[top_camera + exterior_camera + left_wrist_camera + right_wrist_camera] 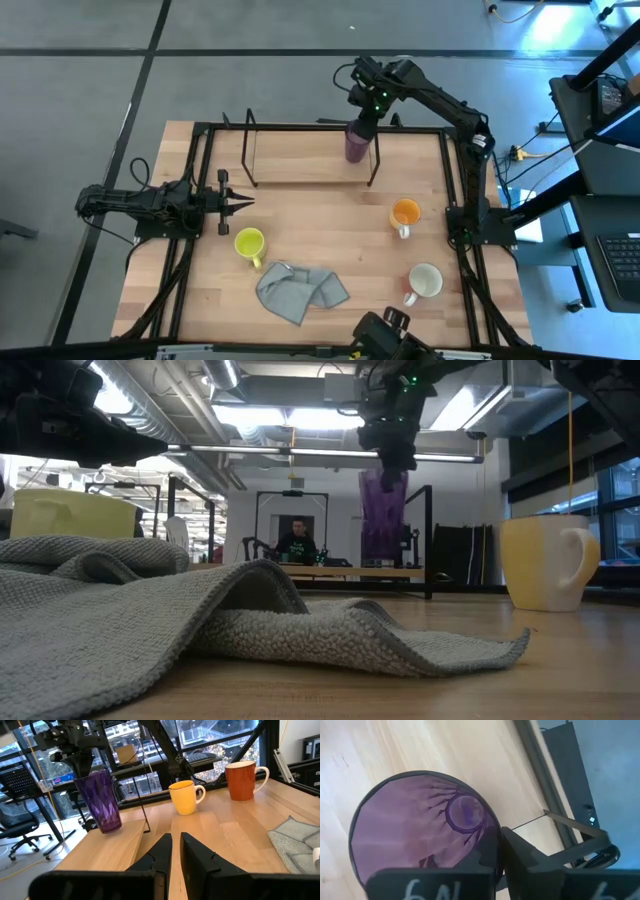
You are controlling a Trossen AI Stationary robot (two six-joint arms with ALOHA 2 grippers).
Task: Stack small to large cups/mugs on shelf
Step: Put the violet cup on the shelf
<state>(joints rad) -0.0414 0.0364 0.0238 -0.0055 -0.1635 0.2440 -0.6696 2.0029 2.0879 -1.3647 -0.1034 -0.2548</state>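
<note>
The purple tumbler (357,142) stands upright at the right end of the black wire shelf (310,184), at the table's far side. My right gripper (366,118) is right above it, shut on it. The tumbler also shows in the low view (383,515) and in the left wrist view (102,800). My left gripper (240,203) is shut and empty at the table's left, just far of the yellow mug (249,243). The orange mug (405,213) and the red mug with a white inside (425,282) stand upright on the table's right half. My right gripper holds the tumbler's rim (492,832) with one finger inside the cup and one outside its wall. The fingers come from above, pointing down. The tumbler stays upright below them, and its base (109,826) looks set down on the wood by the shelf's right upright.
A crumpled grey cloth (300,290) lies near the front edge, between the yellow and red mugs, and fills the low view's foreground (200,620). The black table frame (460,200) runs along the table's sides. A person (297,540) sits far beyond the table.
</note>
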